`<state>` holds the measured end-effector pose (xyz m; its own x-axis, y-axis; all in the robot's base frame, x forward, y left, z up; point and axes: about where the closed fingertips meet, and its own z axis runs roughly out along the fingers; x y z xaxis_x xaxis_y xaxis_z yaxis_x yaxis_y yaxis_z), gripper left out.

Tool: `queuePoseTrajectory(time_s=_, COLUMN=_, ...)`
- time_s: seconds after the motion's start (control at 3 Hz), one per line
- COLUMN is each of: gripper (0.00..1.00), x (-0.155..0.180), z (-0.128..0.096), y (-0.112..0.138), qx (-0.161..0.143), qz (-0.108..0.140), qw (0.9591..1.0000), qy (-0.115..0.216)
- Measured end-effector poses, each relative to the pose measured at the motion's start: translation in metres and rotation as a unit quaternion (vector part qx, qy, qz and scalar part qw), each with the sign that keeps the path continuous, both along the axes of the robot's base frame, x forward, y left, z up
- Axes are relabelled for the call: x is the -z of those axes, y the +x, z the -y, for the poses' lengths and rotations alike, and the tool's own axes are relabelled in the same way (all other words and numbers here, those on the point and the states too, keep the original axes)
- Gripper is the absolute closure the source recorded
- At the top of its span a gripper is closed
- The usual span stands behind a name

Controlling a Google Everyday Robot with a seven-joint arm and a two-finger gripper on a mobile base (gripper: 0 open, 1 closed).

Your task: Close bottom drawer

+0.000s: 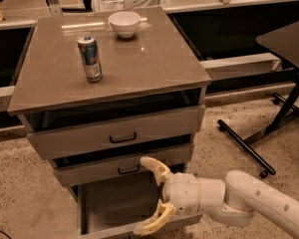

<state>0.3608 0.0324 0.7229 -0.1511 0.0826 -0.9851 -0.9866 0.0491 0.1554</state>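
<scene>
Low in the view, beneath two other drawer fronts, the bottom drawer [107,203] stands pulled well out. Its plain grey tray is exposed and its front panel lies at the lower frame edge.

The claw [139,195] sits over the drawer's right half, with the white arm [259,203] entering from lower right. Its fingers are spread wide, gripping nothing. The upper finger [157,167] lies across the right part of the middle drawer front [94,172]. The lower finger [154,222] is just beside the bottom drawer's front panel; I cannot tell whether either touches.

The top drawer front [79,142] sits above, and a dark gap shows over each front.

On the tabletop [149,73], a can [90,59] stands upright, with a white bowl [124,23] behind it, well apart. A black table [289,41] stands to the right on the speckled floor [20,193].
</scene>
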Motion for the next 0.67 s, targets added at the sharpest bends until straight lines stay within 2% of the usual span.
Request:
queuePoseTrajectory(time_s=0.33, gripper=0.00, x=0.033, z=-0.016, y=0.009, qx=-0.012, qz=0.032, qw=0.9990, qy=-0.030)
queuePoseTrajectory(time_s=0.67, gripper=0.00, x=0.129, z=-0.039, y=-0.004, qx=-0.035, qz=0.054, qw=0.9931, qy=-0.098)
